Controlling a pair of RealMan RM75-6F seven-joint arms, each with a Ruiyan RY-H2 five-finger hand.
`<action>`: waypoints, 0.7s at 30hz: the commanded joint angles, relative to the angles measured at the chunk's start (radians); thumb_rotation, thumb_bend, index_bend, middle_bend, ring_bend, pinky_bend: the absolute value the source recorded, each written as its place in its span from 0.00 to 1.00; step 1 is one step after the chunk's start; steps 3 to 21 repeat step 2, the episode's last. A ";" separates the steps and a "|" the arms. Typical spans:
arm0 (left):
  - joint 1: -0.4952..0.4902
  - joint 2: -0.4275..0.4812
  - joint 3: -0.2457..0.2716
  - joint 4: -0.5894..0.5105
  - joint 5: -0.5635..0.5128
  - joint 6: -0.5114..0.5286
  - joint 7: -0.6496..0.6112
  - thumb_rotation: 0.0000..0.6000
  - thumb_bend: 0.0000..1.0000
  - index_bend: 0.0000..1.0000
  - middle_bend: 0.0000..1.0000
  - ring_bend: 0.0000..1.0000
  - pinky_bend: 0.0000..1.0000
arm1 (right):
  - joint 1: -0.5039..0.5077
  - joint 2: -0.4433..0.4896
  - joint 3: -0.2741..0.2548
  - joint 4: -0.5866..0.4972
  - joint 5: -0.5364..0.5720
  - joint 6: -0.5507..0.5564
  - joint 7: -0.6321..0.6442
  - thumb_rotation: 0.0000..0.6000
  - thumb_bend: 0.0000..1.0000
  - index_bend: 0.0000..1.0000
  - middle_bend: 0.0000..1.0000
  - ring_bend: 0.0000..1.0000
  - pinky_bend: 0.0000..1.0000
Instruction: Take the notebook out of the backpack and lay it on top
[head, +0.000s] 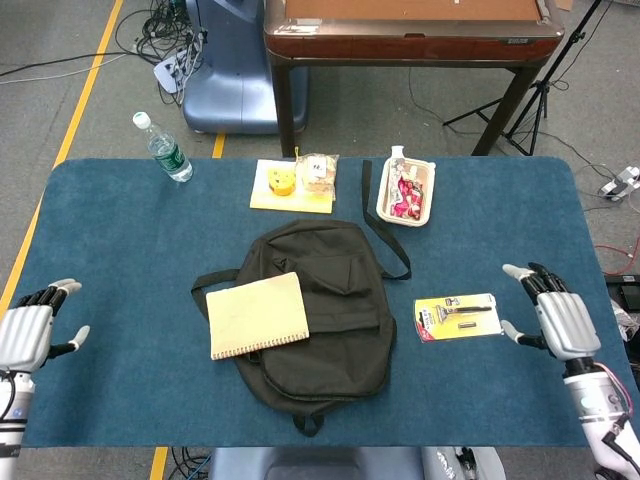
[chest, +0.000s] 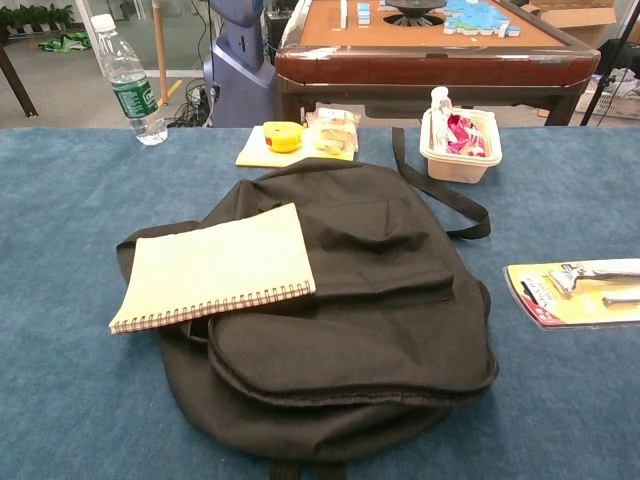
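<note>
A tan spiral notebook (head: 258, 315) (chest: 214, 267) lies flat on the left part of a black backpack (head: 330, 320) (chest: 360, 320) in the middle of the blue table. My left hand (head: 28, 335) hangs over the table's near left edge, far from the notebook, fingers apart and holding nothing. My right hand (head: 560, 320) is at the near right, to the right of a razor pack, also spread and holding nothing. Neither hand shows in the chest view.
A packaged razor (head: 458, 316) (chest: 580, 290) lies right of the backpack. At the back stand a water bottle (head: 162, 148), a yellow board with snacks (head: 293, 184) and a white tray of sweets (head: 406, 194). A brown table (head: 410, 40) stands beyond.
</note>
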 joint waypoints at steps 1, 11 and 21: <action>0.046 -0.004 0.016 -0.038 0.026 0.052 0.034 1.00 0.23 0.25 0.23 0.27 0.27 | -0.023 -0.009 -0.013 -0.005 -0.006 0.022 -0.012 1.00 0.25 0.19 0.22 0.09 0.19; 0.056 -0.003 0.018 -0.049 0.032 0.063 0.042 1.00 0.23 0.25 0.23 0.27 0.27 | -0.029 -0.010 -0.014 -0.008 -0.010 0.029 -0.014 1.00 0.25 0.19 0.22 0.09 0.19; 0.056 -0.003 0.018 -0.049 0.032 0.063 0.042 1.00 0.23 0.25 0.23 0.27 0.27 | -0.029 -0.010 -0.014 -0.008 -0.010 0.029 -0.014 1.00 0.25 0.19 0.22 0.09 0.19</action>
